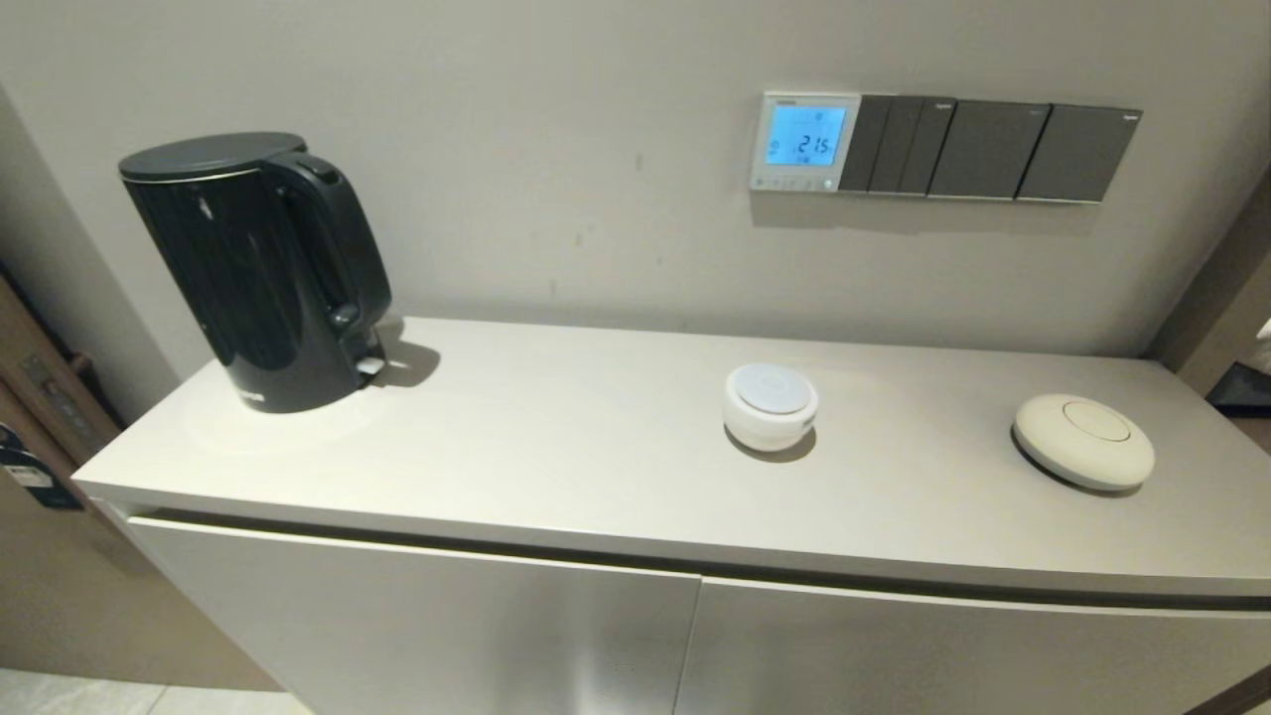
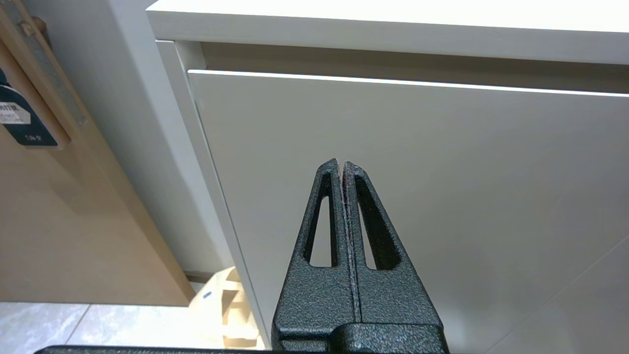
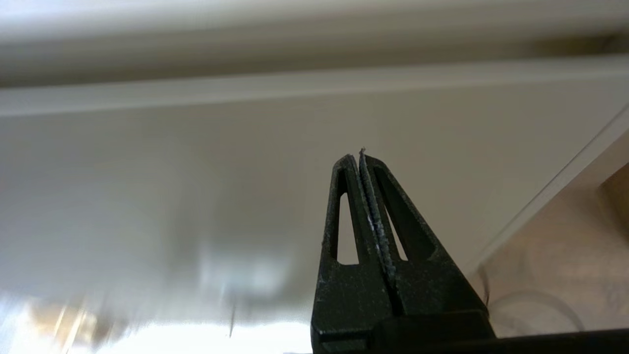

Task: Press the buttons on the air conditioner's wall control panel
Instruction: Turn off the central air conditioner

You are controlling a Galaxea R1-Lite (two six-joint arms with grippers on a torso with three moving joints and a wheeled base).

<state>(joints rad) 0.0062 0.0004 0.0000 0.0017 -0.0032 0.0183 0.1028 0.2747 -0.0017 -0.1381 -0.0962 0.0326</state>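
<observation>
The air conditioner's wall control panel [image 1: 802, 142] is a small white-framed square on the wall above the counter, its screen glowing blue with digits. The buttons [image 1: 792, 183] form a row of tiny pale dots along its lower edge. Neither arm shows in the head view. My left gripper [image 2: 341, 162] is shut and empty, low in front of the cabinet door [image 2: 417, 187]. My right gripper [image 3: 357, 157] is shut and empty, also low, facing the cabinet front [image 3: 196, 162] below the counter edge.
Dark grey switch plates [image 1: 988, 149] run along the wall right of the panel. On the counter [image 1: 556, 457] stand a black kettle [image 1: 260, 268] at the left, a small white round device [image 1: 771, 404] in the middle and a flat cream disc [image 1: 1083, 440] at the right.
</observation>
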